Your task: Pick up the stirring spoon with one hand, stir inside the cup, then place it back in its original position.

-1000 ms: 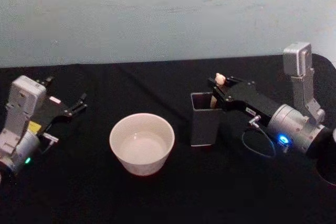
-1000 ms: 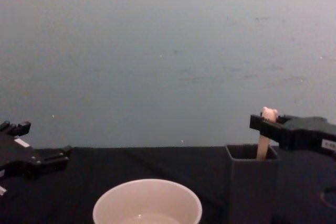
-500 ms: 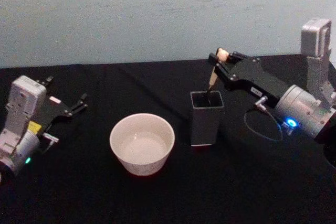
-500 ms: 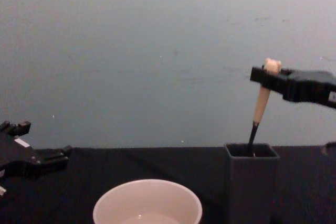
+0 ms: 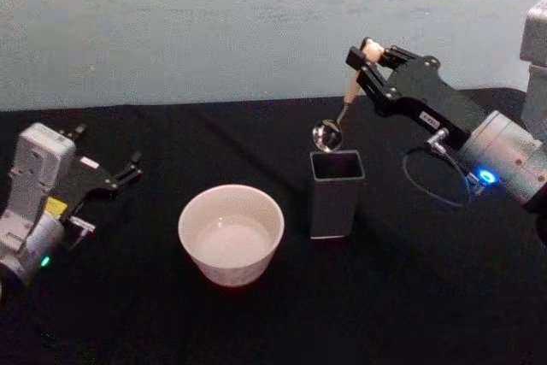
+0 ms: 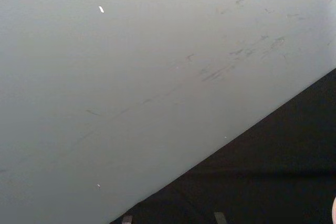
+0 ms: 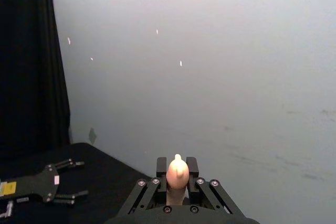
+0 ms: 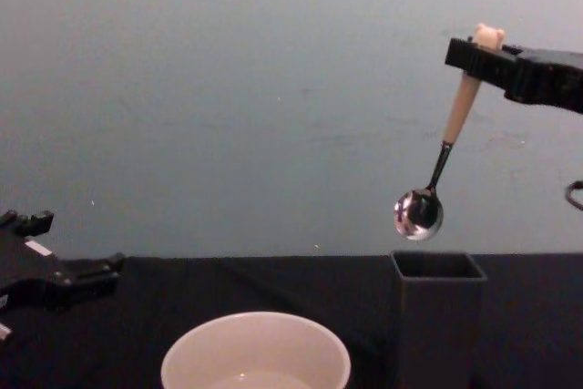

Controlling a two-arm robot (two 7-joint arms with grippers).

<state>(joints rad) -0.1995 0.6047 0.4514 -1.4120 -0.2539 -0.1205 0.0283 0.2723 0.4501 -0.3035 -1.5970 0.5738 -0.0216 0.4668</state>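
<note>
My right gripper (image 5: 369, 55) (image 8: 480, 52) (image 7: 177, 178) is shut on the top of the stirring spoon (image 5: 340, 114) (image 8: 439, 164), just under its bear head (image 7: 177, 170). The spoon hangs clear in the air, tilted, its shiny bowl (image 8: 418, 214) just above and slightly left of the dark grey square holder (image 5: 335, 192) (image 8: 436, 314). The cream cup (image 5: 231, 232) (image 8: 256, 351) stands left of the holder with clear liquid in it. My left gripper (image 5: 124, 170) (image 8: 86, 275) is held open above the table at the far left.
A black cloth (image 5: 282, 314) covers the table, and a pale wall (image 5: 214, 23) rises behind it. A dark curtain (image 7: 31, 66) hangs to one side in the right wrist view. A cable (image 5: 432, 185) loops under my right wrist.
My right gripper has risen with the spoon; the spoon's bowl has come fully out of the holder and now hangs above its rim. The left arm has not moved.
</note>
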